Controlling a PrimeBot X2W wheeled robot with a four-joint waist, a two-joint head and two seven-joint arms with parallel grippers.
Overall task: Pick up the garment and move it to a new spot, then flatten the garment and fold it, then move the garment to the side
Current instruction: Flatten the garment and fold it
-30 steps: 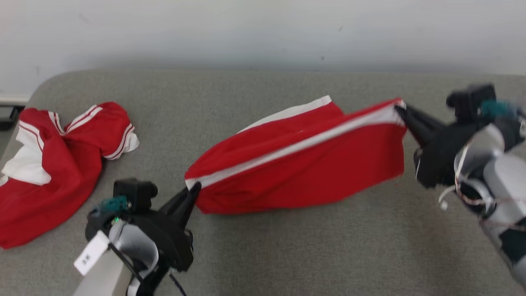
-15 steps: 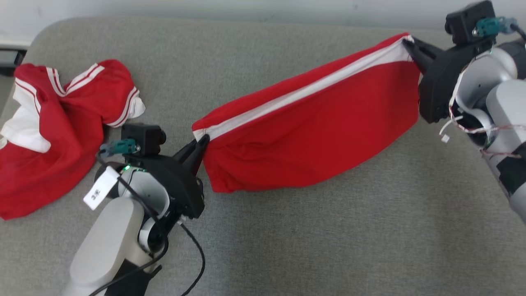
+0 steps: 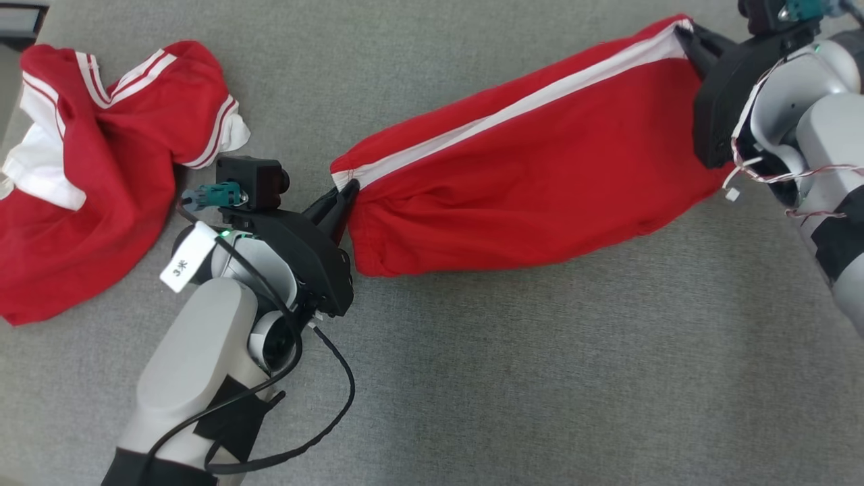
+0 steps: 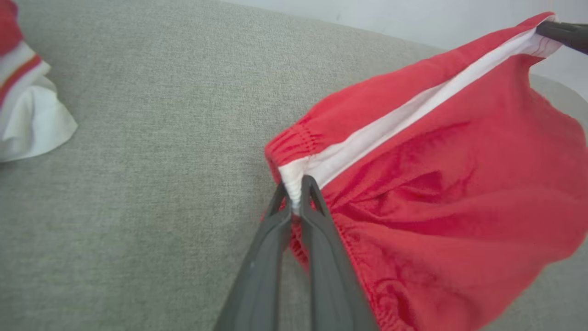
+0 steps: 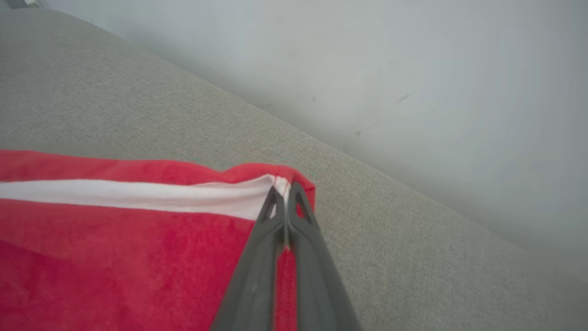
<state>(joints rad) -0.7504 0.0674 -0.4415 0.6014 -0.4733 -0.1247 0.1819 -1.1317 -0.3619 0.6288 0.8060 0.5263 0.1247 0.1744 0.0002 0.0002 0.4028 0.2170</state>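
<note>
garment (image 3: 526,169): being held taut between both grippers, stretching diagonally from centre left to the upper right corner of the head frame, red body sagging below a white stripe (image 3: 513,115) along its top edge
left gripper (image 3: 345,196): clamping nearly closed on the gathered, striped corner of the garment, sitting just left of centre in the head frame
right gripper (image 3: 690,35): pinching fully closed on the opposite corner of the garment, sitting at the upper right of the head frame
grey surface (image 3: 540,378): spreading under everything, filling the lower half of the head frame
second garment (image 3: 88,182): lying crumpled, red with white striped trim, at the upper left of the head frame, apart from the held one
head view: taking in both arms at once, plus a black cable (image 3: 331,412) looping off the left forearm and a white tag (image 3: 187,258) hanging by the wrist
left wrist view: bringing out the puckered elastic stitching at the pinched corner, catching the right gripper's dark tip at the upper right of its frame
right wrist view: revealing a pale wall (image 5: 413,73) rising behind the grey surface's far edge, across the upper right of its frame
</note>
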